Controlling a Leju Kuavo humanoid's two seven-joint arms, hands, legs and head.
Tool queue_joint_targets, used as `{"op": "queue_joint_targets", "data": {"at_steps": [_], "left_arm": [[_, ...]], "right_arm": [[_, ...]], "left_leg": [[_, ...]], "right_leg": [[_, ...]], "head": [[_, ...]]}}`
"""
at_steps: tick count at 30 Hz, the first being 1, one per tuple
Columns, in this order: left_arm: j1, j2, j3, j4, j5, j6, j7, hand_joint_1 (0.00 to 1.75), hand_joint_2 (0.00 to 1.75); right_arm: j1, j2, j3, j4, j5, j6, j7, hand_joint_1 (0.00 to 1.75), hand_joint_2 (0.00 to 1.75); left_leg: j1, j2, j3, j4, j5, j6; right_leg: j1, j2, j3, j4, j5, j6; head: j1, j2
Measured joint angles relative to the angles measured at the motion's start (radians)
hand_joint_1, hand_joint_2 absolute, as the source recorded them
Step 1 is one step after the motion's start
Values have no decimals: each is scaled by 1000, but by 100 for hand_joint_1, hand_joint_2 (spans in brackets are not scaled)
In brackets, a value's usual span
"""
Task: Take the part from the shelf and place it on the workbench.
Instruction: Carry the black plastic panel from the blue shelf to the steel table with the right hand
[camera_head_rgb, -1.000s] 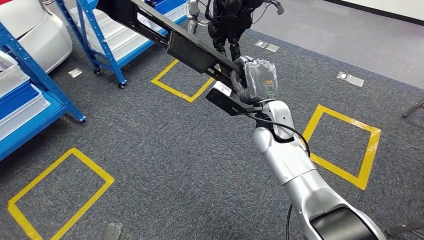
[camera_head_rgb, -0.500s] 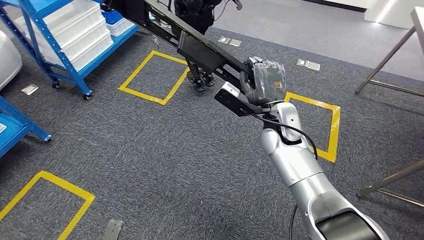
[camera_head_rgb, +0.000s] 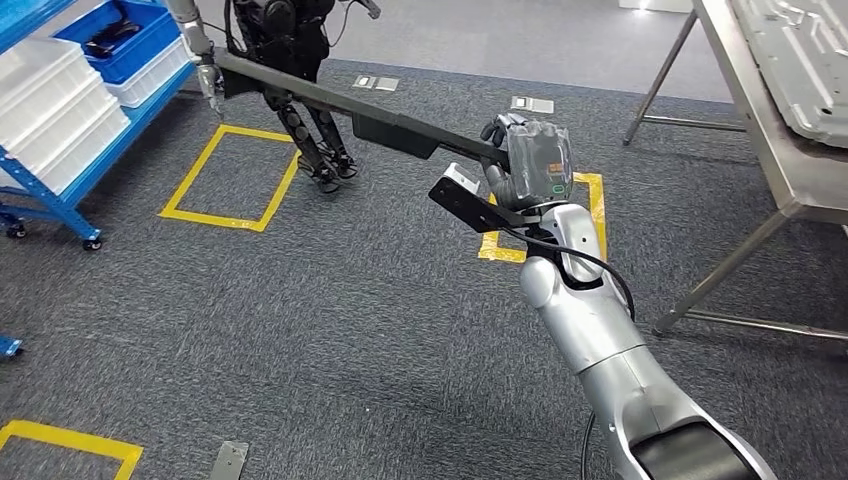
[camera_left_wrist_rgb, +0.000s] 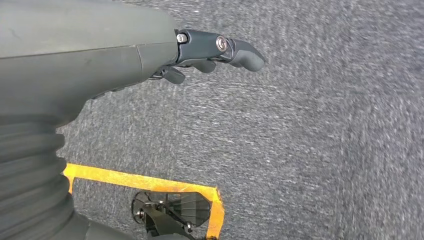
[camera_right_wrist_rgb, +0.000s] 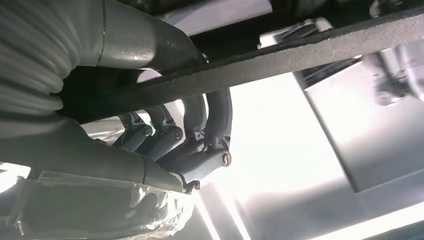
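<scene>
A long black part (camera_head_rgb: 340, 100) reaches from my raised right hand (camera_head_rgb: 535, 160) up and to the left, over the carpet. My right hand grips it near its closer end, where a short black plate with a white tag (camera_head_rgb: 462, 192) sticks out. In the right wrist view the dark fingers (camera_right_wrist_rgb: 195, 145) wrap under the black bar (camera_right_wrist_rgb: 310, 52). The metal workbench (camera_head_rgb: 790, 180) stands at the far right, with a grey panel (camera_head_rgb: 800, 60) lying on it. My left hand (camera_left_wrist_rgb: 200, 55) hangs above the carpet and holds nothing.
A blue shelf (camera_head_rgb: 50, 190) with white bins and a blue bin (camera_head_rgb: 125, 35) stands at the far left. Another dark robot (camera_head_rgb: 290, 40) stands behind the part's far end. Yellow tape squares (camera_head_rgb: 225, 175) mark the grey carpet. The workbench legs (camera_head_rgb: 730, 260) slant down at right.
The whole view has swung right: the shelf slid off to the left and the workbench came in at right. My right hand still grips the part.
</scene>
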Motion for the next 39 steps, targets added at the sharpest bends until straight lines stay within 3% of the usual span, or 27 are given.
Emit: {"op": "queue_joint_targets", "data": {"at_steps": [1, 3, 5, 7, 9, 11, 13, 14, 15, 17, 18, 20, 22, 23, 25, 27, 28, 29, 30, 31, 33, 35, 37, 38, 39], "left_arm": [[0, 0, 0, 0, 0, 0, 0, 0, 175], [0, 1, 0, 0, 0, 0, 0, 0, 175], [0, 2, 0, 0, -1, 0, 0, 0, 175], [-2, 1, 0, 0, -2, 0, 0, 0, 175], [-4, 0, 0, -1, -3, 0, 0, 0, 175], [-4, 0, 0, -1, -4, 0, -1, 0, 175], [-4, 0, 0, -1, -5, 0, -1, 0, 175], [-4, 0, 0, -1, -6, 0, 0, 0, 175], [-4, 0, 0, -1, -7, 0, 0, 0, 175], [-4, 0, 0, -1, -10, 0, 0, 0, 175], [-4, 0, 0, -1, -12, 0, 0, 0, 175], [-5, 1, 0, -1, -14, 0, 0, 0, 175], [-7, -1, 0, -2, -16, -1, 0, 0, 175], [-9, -1, 0, -3, -17, -1, 0, 0, 175], [-10, 0, 0, -4, -18, -2, 0, 0, 175], [-8, 0, 0, -4, -19, -2, -1, 0, 175], [-6, 0, 0, -4, -20, -2, -1, 0, 175], [-5, 0, 1, -4, -20, -2, -1, 0, 175], [-5, 0, 1, -4, -20, -2, -1, 0, 175], [-5, 0, 1, -4, -20, -2, -1, 0, 175], [-4, 1, 1, -4, -20, -2, -1, 0, 175], [-2, 3, 2, -4, -20, -1, 0, 0, 175], [-2, 2, 2, -4, -18, -1, 0, 0, 175], [-3, 2, 3, -4, -18, -1, -1, 0, 175], [-3, 1, 4, -4, -17, -1, -2, 0, 175]], "right_arm": [[1, 0, 0, 0, 0, 0, 0, 175, 175], [0, 0, -1, 0, 0, 0, 0, 175, 175], [0, 1, -1, -1, 0, 0, 0, 175, 175], [2, -2, -2, -1, 0, 1, 0, 175, 175], [2, -7, -4, -2, 0, 1, -1, 175, 175], [1, -9, -5, -4, 0, 1, -2, 175, 175], [4, -10, -5, -5, 2, 1, -2, 175, 175], [7, -11, -5, -5, 3, 2, -2, 175, 175], [9, -13, -5, -5, 6, 3, -2, 175, 175], [10, -16, -5, -6, 10, 5, -1, 175, 175], [8, -15, -5, -7, 11, 5, -1, 175, 175], [5, -12, -6, -10, 12, 5, -1, 175, 175], [4, -12, -8, -12, 15, 6, 0, 175, 175], [2, -14, -9, -12, 19, 6, 2, 175, 175], [-4, -16, -10, -13, 28, 6, 8, 175, 175], [-8, -15, -10, -12, 34, 6, 10, 175, 175], [-8, -15, -10, -10, 37, 6, 12, 175, 175], [-8, -17, -10, -7, 39, 6, 13, 175, 175], [-7, -19, -11, -5, 40, 6, 13, 175, 175], [-7, -23, -11, -4, 42, 6, 14, 175, 175], [-8, -27, -12, -2, 44, 6, 14, 175, 175], [-9, -31, -12, 1, 45, 5, 14, 175, 175], [-8, -37, -14, 4, 46, 5, 14, 175, 175], [-9, -41, -16, 6, 46, 5, 14, 175, 175], [-11, -45, -17, 8, 47, 6, 14, 175, 175]], "left_leg": [[1, -9, 25, -57, 39, 3], [6, -60, 83, -187, 101, 10], [6, -93, 105, -244, 115, 16], [3, -73, 106, -254, 119, 26], [3, -46, 112, -272, 132, 41], [-1, -17, 115, -283, 139, 52], [-5, 14, 112, -283, 140, 54], [-6, 29, 111, -283, 140, 54], [-7, 44, 110, -283, 140, 53], [-8, 71, 111, -282, 139, 49], [-11, 83, 110, -280, 136, 43], [-17, 106, 112, -277, 132, 29], [-15, 128, 118, -277, 127, 16], [-9, 120, 119, -269, 117, 10], [0, 68, 95, -195, 62, 1], [3, 13, 36, -52, -17, -2], [3, 4, 10, 8, -41, -3], [3, 0, -3, 37, -45, -2], [3, -2, 1, 25, -26, -1], [4, -8, 23, -25, 11, 1], [8, -51, 79, -163, 91, 9], [9, -79, 108, -239, 117, 16], [8, -59, 115, -257, 113, 24], [9, -46, 118, -266, 118, 31], [9, -34, 122, -275, 124, 38]], "right_leg": [[0, 15, 0, 3, 0, 0], [2, 43, -4, 9, 1, 2], [1, 66, -15, 11, 6, 12], [0, 86, -28, 7, 16, 26], [3, 47, -49, 31, 4, 31], [3, -19, -104, 137, -44, 26], [-3, -42, -167, 270, -92, 27], [-7, -46, -179, 298, -99, 33], [-10, -50, -166, 281, -90, 43], [-14, -84, -85, 147, -51, 60], [-10, -109, -42, 78, -34, 62], [-2, -134, -3, 10, -17, 54], [0, -109, -3, 4, -13, 39], [-4, -96, 0, -1, -12, 31], [-12, -73, 8, -10, -8, 7], [-9, -48, 9, -11, -5, -7], [-7, -33, 10, -10, -5, -7], [-5, -17, 11, -8, -5, -7], [-3, -1, 12, -7, -5, -7], [-3, 14, 14, -4, -5, -6], [-1, 43, 13, 2, -7, -3], [1, 69, 3, 6, -6, 6], [2, 89, -9, 4, 1, 19], [4, 78, -18, 8, 0, 23], [7, 52, -31, 27, -10, 24]], "head": [[0, 0], [1, 0], [1, 0], [0, 0], [3, 0], [6, 0], [8, 0], [8, 0], [8, 0], [9, 0], [9, 0], [8, 0], [4, 0], [4, 0], [2, 0], [-1, 0], [-3, 0], [-3, 0], [-3, 0], [-3, 0], [-3, 0], [-3, 0], [-3, 0], [-2, 0], [1, 0]]}}
